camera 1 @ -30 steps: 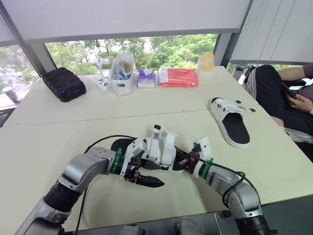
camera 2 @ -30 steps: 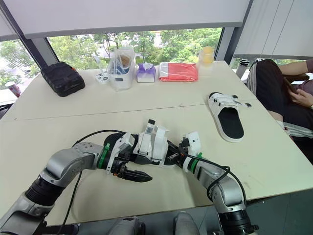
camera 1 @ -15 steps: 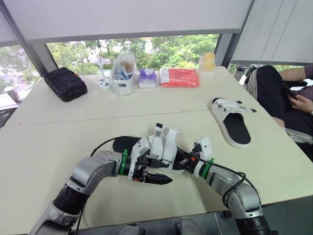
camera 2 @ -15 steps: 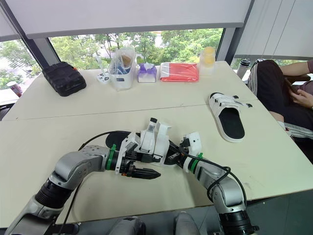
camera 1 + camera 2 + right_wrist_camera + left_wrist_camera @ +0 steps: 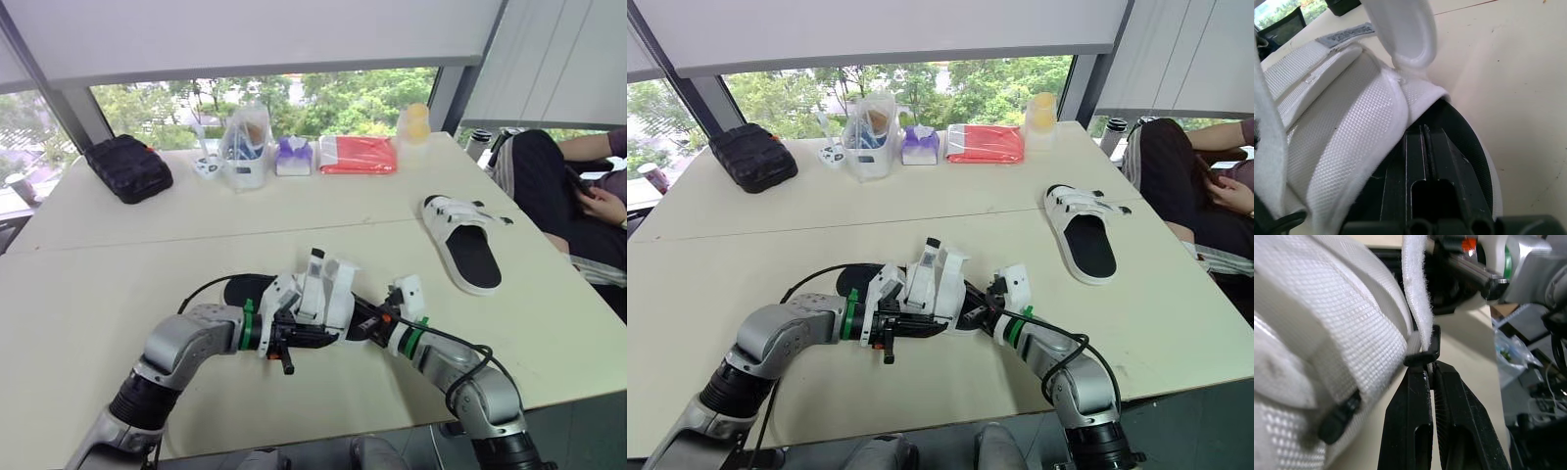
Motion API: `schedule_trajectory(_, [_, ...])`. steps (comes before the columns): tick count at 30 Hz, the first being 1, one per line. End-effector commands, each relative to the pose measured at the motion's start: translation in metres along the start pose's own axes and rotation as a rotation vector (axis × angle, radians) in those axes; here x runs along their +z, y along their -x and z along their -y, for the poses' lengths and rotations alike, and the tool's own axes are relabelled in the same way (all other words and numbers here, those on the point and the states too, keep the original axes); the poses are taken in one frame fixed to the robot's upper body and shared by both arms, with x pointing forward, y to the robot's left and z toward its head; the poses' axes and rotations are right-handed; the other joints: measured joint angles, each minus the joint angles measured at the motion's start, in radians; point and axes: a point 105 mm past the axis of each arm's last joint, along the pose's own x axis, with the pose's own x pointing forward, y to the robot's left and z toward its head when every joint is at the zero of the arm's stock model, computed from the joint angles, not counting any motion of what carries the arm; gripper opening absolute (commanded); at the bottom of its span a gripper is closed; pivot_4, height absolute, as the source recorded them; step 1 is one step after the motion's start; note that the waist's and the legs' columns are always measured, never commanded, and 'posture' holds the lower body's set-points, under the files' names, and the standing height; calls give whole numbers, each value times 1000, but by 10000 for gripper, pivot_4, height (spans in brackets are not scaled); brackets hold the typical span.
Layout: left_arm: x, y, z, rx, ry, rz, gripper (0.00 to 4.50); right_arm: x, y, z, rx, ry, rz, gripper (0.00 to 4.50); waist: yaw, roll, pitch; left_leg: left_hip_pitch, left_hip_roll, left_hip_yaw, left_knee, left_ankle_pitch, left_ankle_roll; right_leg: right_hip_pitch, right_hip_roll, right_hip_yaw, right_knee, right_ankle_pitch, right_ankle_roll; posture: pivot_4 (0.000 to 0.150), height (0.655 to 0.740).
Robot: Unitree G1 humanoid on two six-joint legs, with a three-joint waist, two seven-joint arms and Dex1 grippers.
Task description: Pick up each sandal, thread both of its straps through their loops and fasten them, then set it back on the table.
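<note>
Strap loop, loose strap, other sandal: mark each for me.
strap loop (image 5: pixel 1435 340), left wrist view, its black side bar.
loose strap (image 5: pixel 1415 279), left wrist view, its fuzzy edge.
other sandal (image 5: pixel 473 257), left eye view, its black footbed.

Clock read from the fingertips, 12 straight along the fingers. Right gripper (image 5: pixel 1422 129): two black fingers (image 5: pixel 1442 161) pressed together, only a thin seam between them. They lie on the black footbed (image 5: pixel 1471 164) of the sandal (image 5: pixel 1327 161), tips tucked against the hem of the wide white woven strap (image 5: pixel 1352 137); can't tell if anything is pinched. Woven strap runs off toward 9-10 o'clock. At 12, a loose strap end (image 5: pixel 1405 29) stands up, curled into a rounded tab. Printed label (image 5: pixel 1347 33) at 11 on the strap behind. Narrow white strap edge (image 5: pixel 1266 142) at 9. White sole rim (image 5: pixel 1490 186) at 4. Beige table (image 5: pixel 1508 73) from 1 to 3.
</note>
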Motion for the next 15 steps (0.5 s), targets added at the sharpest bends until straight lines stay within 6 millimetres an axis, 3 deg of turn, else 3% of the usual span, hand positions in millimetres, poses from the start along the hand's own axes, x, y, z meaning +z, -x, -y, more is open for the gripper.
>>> schedule_trajectory(1, [-2, 10, 20, -101, -35, -30, 221, -21, 6, 13, -65, -20, -80, 0, -1, 0, 0, 0, 0, 0, -1, 0, 0, 0, 0, 0, 0, 0, 0, 1500, 7400])
schedule_trajectory(7, [-21, 32, 51, -266, -50, -133, 221, -20, 5, 14, -64, -18, -82, 0, -1, 1, 0, 0, 0, 0, -1, 0, 0, -1, 0, 0, 0, -1, -1, 1500, 7400])
schedule_trajectory(15, [-7, 34, 61, -337, -77, -78, 221, -21, 5, 15, -64, -18, -87, 0, 0, 0, 0, 0, 1, 0, -1, 0, 0, 0, 0, 0, 0, -1, -2, 1500, 7400])
